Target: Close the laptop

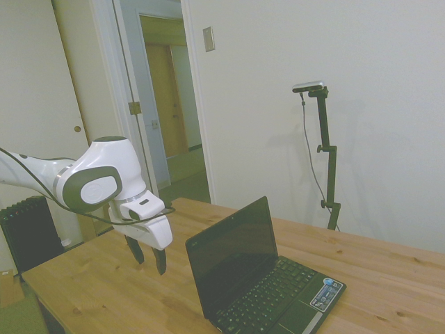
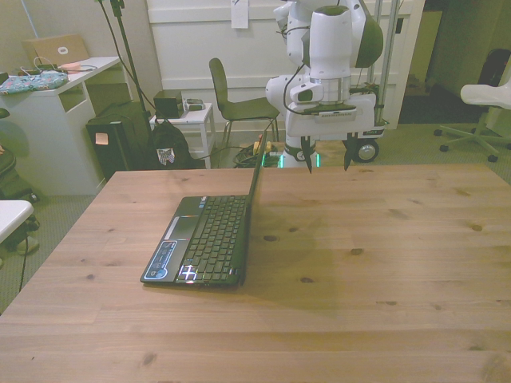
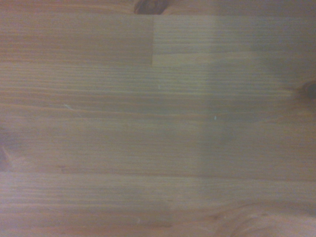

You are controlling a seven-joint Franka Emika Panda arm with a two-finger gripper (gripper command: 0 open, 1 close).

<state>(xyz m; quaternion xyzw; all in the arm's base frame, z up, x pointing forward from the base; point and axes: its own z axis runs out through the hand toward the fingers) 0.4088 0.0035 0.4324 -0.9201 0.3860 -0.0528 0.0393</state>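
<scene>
The laptop (image 1: 257, 278) is a small black netbook that stands open on the wooden table, its dark screen upright and a blue-white sticker at a palm-rest corner. From the front view the laptop (image 2: 204, 239) shows its lid edge-on, near vertical. My gripper (image 1: 149, 257) hangs above the table behind the lid's back, apart from it. In the front view the gripper (image 2: 327, 159) is open, its two dark fingers (image 2: 306, 156) spread wide, nothing between them. The wrist view shows only bare wood table (image 3: 158, 123).
The wooden table (image 2: 359, 263) stretches wide on the front view's right of the laptop. Behind the table's far edge stand a chair (image 2: 239, 104), a white desk (image 2: 56, 120) and black bags (image 2: 136, 144) on the floor.
</scene>
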